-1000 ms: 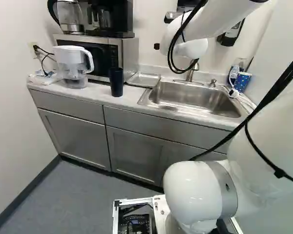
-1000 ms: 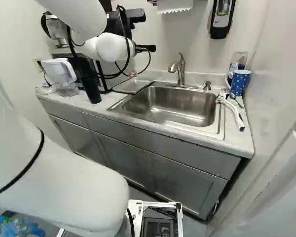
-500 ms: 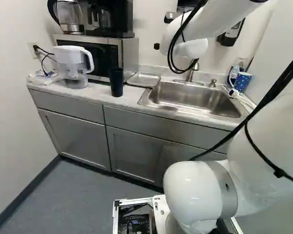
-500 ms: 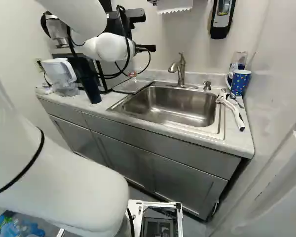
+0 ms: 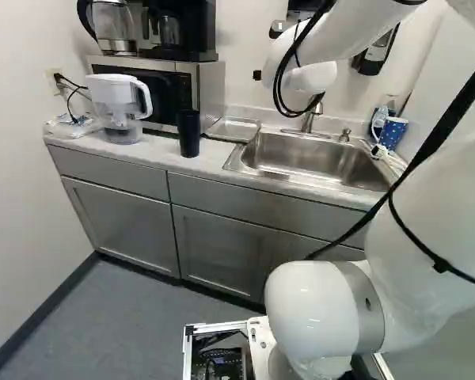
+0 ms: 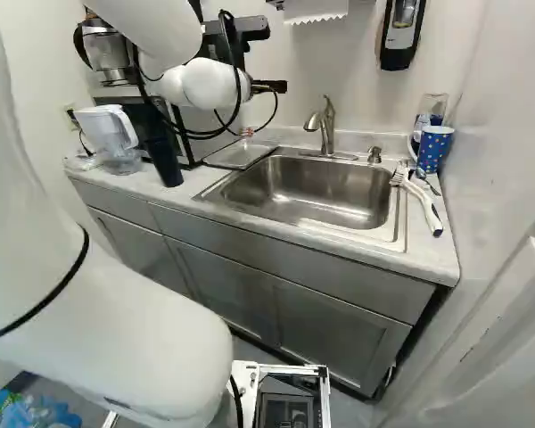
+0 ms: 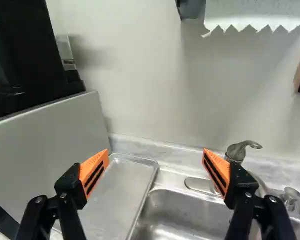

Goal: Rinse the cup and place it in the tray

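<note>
standing upright on the counter (image 5: 162, 157), the dark blue cup (image 5: 188, 133) sits close in front of the microwave (image 5: 154, 87), toward its right end as the left base view shows it. between the cup and the sink (image 6: 312, 192) lies the shallow metal tray (image 5: 234, 128), with the faucet (image 6: 328, 125) rising behind the basin. the tool (image 6: 272, 86) is wide open, its fingers well apart with their orange pads (image 7: 94, 172) facing each other. ahead of it in the wrist view are the tray, the back left corner of the basin and the faucet handle. it is mostly hidden behind the white arm (image 6: 205, 85) in the base views, so its height over the tray is hard to judge.

past the cup on the other side, a white-lidded pitcher (image 5: 119, 99) stands near a small plastic packet (image 5: 70, 126). a glass kettle (image 5: 113, 25) and a black coffee maker (image 5: 172, 30) rest on top of the microwave. at the right of the right base view, a blue dotted mug (image 6: 434, 148) stands beyond a white-handled brush (image 6: 424, 207), with a clear vessel just behind the mug. above the sink, a paper towel (image 6: 316, 9) hangs along the wall, and a soap dispenser (image 6: 399, 34) is mounted to its right.
</note>
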Available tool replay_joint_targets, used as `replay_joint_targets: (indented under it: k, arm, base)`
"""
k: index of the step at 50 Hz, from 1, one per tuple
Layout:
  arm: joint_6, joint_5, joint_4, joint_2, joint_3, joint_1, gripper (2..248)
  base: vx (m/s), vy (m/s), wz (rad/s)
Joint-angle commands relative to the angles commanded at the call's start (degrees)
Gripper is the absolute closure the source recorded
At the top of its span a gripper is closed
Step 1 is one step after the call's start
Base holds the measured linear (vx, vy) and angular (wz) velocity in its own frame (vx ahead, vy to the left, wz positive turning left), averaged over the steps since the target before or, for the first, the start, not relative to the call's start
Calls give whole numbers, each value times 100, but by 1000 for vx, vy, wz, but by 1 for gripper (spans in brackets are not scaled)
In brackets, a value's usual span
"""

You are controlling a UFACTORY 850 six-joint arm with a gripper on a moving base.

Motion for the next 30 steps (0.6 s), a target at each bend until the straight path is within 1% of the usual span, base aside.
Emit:
replay_joint_targets:
  k: [9, 30]
  arm:
    - [0, -136, 0, -123, -114, -57, 3]
    - [0, -778, 0, -361, -337, -196, 3]
  base:
    - [0, 0, 0]
    - [0, 0, 0]
